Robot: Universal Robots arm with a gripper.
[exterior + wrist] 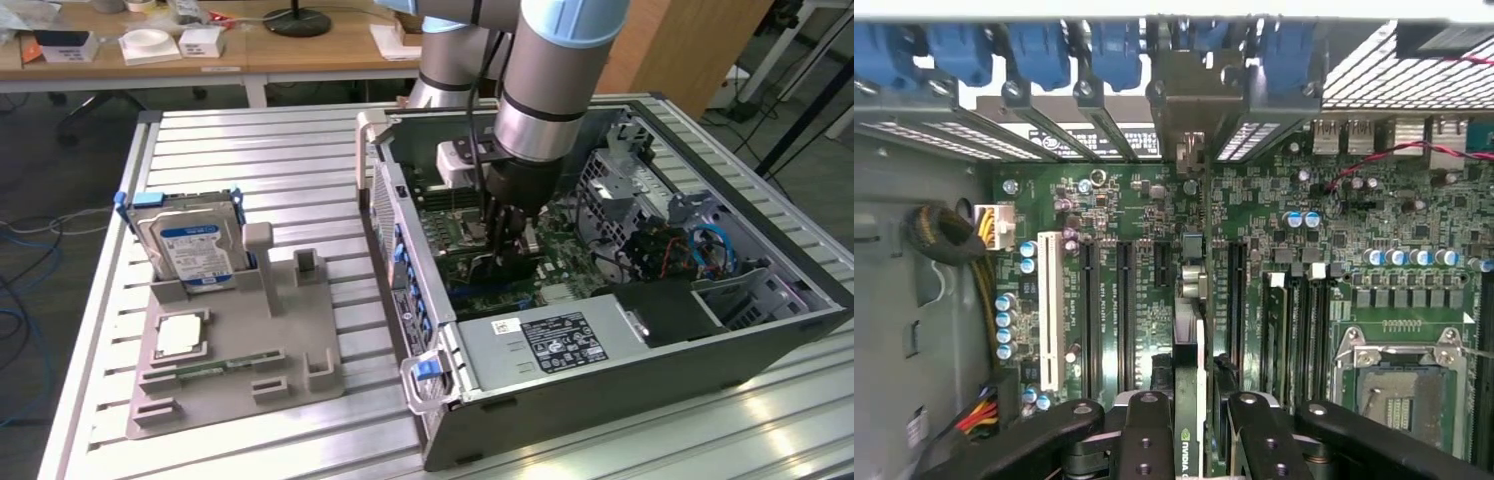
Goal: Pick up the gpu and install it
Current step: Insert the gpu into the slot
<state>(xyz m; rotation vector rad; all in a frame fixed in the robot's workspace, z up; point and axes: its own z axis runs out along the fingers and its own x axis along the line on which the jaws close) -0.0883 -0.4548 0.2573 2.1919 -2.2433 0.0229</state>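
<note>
Wrist view: gpu (1199,400) is clamped edge-on between claw (1197,425) fingers, held upright over motherboard (1154,215) slots inside computer case (641,390).

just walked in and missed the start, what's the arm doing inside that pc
The arm has its claw down inside the open computer case, closed on the gpu, a thin card held edge-on over the motherboard and lined up with the expansion slots. On the grey holder outside the case, the hard drive stands in its place.
</note>
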